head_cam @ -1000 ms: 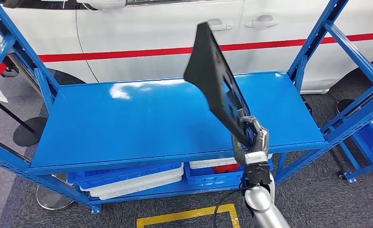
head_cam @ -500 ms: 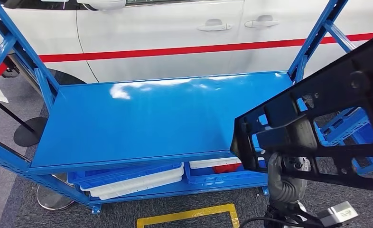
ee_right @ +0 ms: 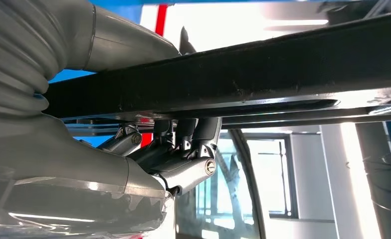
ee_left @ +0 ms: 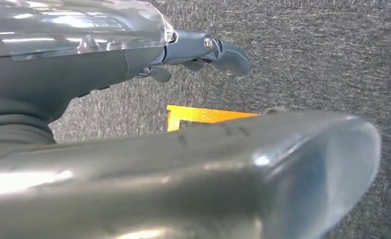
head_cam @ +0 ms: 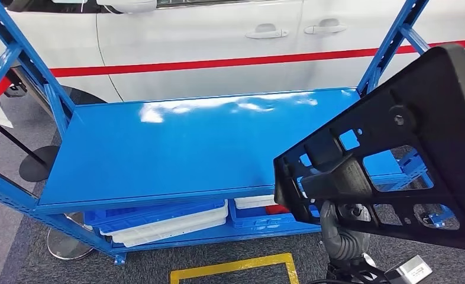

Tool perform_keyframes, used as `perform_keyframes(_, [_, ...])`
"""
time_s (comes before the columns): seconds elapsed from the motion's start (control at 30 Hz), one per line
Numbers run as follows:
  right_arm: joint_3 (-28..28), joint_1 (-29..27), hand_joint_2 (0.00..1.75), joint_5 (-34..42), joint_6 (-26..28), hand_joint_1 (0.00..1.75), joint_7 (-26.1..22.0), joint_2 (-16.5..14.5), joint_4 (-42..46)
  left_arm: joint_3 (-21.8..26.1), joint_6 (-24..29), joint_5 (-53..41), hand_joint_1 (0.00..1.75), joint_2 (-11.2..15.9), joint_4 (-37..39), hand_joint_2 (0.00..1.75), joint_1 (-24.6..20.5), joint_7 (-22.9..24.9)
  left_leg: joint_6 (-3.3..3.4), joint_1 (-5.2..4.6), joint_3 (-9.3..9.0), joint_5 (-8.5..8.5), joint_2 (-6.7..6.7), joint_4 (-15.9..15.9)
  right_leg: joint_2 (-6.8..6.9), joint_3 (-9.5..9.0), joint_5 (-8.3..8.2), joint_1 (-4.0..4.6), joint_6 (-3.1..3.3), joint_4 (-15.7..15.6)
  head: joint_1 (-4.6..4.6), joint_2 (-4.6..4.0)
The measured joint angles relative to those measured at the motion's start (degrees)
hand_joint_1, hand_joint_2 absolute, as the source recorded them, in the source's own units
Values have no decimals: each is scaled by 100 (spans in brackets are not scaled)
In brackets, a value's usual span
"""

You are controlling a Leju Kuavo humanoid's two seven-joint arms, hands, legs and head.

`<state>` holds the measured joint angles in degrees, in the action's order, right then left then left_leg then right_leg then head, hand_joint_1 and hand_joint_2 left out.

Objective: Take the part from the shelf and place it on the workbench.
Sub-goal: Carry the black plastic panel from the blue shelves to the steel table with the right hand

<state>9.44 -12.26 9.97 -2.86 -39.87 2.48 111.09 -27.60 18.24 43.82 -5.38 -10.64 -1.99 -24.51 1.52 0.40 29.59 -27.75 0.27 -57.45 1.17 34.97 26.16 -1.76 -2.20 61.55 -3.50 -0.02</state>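
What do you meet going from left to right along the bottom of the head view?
Round stand base → white trays → yellow floor tape → right hand holding the black part.

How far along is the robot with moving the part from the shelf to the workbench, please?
Done: the black part is off the blue shelf. In hand: the right hand grips it, raised near the camera. Left: placing it on a workbench. The left hand hangs over the floor, holding nothing.
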Motion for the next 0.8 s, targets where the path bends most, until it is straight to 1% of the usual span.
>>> perform_keyframes(0.03, [-1, -12, 175, 66, -140, 175, -1, -53, -3, 9, 1, -1, 0, 4, 0, 0, 2, 4, -48, -8, 8, -21, 14, -33, 28, -93, -35, 15, 28, -188, -1, 0])
perform_keyframes(0.07, [-7, -31, 175, 125, -275, 175, -1, -111, -5, 17, 1, -1, 0, 8, 1, 0, 5, 7, -95, -18, 15, -31, 26, -47, 22, -101, -22, 37, 70, -237, -1, 0])
perform_keyframes(0.13, [-42, -84, 175, 209, -476, 175, -2, -241, -6, 34, 2, -1, 0, 13, 2, 0, 3, 14, -179, -10, 20, -39, 66, -53, -60, -60, -62, 49, 163, -232, 0, 0])
perform_keyframes(0.17, [-67, -104, 175, 233, -534, 175, -2, -303, -6, 41, 3, 0, 0, 17, 2, 0, -2, 17, -214, 2, 35, -93, 74, -90, -85, -40, -85, 48, 209, -238, 0, 0])
perform_keyframes(0.2, [-92, -117, 175, 248, -581, 175, -2, -363, -6, 45, 4, 3, 0, 22, 2, 0, -7, 18, -242, 11, 85, -223, 69, -217, -107, -13, -114, 44, 255, -247, 0, 0])
perform_keyframes(0.23, [-114, -125, 175, 248, -619, 175, -2, -420, -6, 47, 5, 12, 0, 29, 2, 0, -12, 18, -262, 17, 178, -424, 56, -456, -130, 23, -146, 43, 297, -255, 0, 0])
perform_keyframes(0.3, [-148, -140, 175, 217, -705, 175, -2, -512, -8, 50, 5, 39, 0, 41, 2, 0, -18, 17, -274, 19, 452, -893, 36, -1181, -190, 121, -213, 70, 349, -252, -2, 0])
perform_keyframes(0.33, [-163, -149, 175, 192, -756, 175, -2, -550, -13, 53, 6, 56, 0, 47, 2, 0, -21, 16, -267, 18, 549, -1036, 34, -1483, -227, 175, -253, 89, 360, -251, -2, 0])
perform_keyframes(0.37, [-177, -156, 175, 159, -813, 175, -2, -586, -18, 56, 10, 75, 0, 51, 2, 0, -25, 16, -249, 16, 561, -1070, 31, -1611, -270, 229, -296, 109, 365, -249, -2, 0])
perform_keyframes(0.4, [-187, -159, 175, 111, -870, 175, -2, -622, -25, 63, 22, 101, 0, 55, 2, 0, -27, 19, -215, 6, 453, -990, 19, -1494, -322, 281, -344, 129, 366, -249, -2, 0])
perform_keyframes(0.43, [-195, -158, 175, 59, -917, 175, -2, -658, -31, 76, 38, 130, 0, 59, 2, 0, -30, 23, -161, -8, 242, -836, -16, -1167, -381, 331, -395, 150, 363, -249, -2, 0])
perform_keyframes(0.47, [-199, -156, 175, 7, -955, 175, -2, -695, -35, 90, 62, 160, 0, 67, 2, 0, -34, 30, -90, -31, -22, -685, -111, -718, -434, 375, -449, 158, 360, -249, -2, 0])
perform_keyframes(0.5, [-203, -150, 175, -35, -983, 175, -2, -732, -41, 107, 89, 188, 0, 79, 3, 0, -35, 42, -29, -59, -234, -559, -202, -330, -486, 407, -504, 167, 345, -255, -1, 0])
perform_keyframes(0.53, [-205, -141, 175, -64, -999, 175, -2, -764, -49, 125, 113, 210, 0, 90, 4, 0, -39, 55, 12, -86, -366, -476, -273, -67, -524, 431, -555, 163, 320, -260, -2, 0])
perform_keyframes(0.57, [-209, -131, 175, -87, -1010, 175, -2, -794, -58, 142, 138, 230, 0, 100, 5, 0, -44, 73, 33, -116, -413, -438, -311, 54, -553, 444, -602, 148, 287, -271, -2, 0])
perform_keyframes(0.6, [-219, -124, 175, -107, -1017, 175, -2, -819, -67, 162, 166, 253, 0, 103, 5, 0, -50, 99, 36, -141, -396, -395, -281, 55, -588, 446, -650, 139, 244, -294, -3, 0])
perform_keyframes(0.63, [-242, -117, 175, -131, -1021, 175, -3, -842, -72, 181, 198, 272, 0, 92, 6, 0, -56, 131, 45, -136, -373, -330, -234, 84, -631, 450, -709, 134, 203, -321, -4, 0])
perform_keyframes(0.67, [-279, -119, 175, -159, -1020, 175, -3, -861, -73, 199, 237, 290, 0, 84, 7, 0, -63, 172, 60, -125, -351, -253, -175, 115, -622, 471, -710, 137, 171, -329, -3, 0])
perform_keyframes(0.7, [-324, -120, 175, -191, -1015, 175, -3, -879, -69, 215, 280, 309, 0, 72, 7, 0, -64, 215, 88, -105, -309, -165, -109, 154, -563, 512, -598, 144, 145, -269, -2, 0])
perform_keyframes(0.73, [-377, -119, 175, -222, -1010, 175, -4, -895, -64, 227, 316, 325, 0, 61, 9, 0, -57, 255, 109, -81, -248, -75, -35, 191, -468, 579, -378, 150, 122, -103, -1, 0])
perform_keyframes(0.77, [-427, -122, 175, -245, -1006, 175, -4, -908, -59, 234, 345, 338, 0, 59, 10, 0, -46, 288, 125, -78, -184, -6, 40, 200, -338, 663, -58, 138, 100, 181, 0, 0])
perform_keyframes(0.8, [-479, -125, 175, -263, -1004, 175, -4, -921, -54, 239, 371, 349, 0, 54, 11, 0, -32, 313, 137, -78, -106, 49, 110, 202, -249, 738, 251, 120, 71, 540, 0, 0])
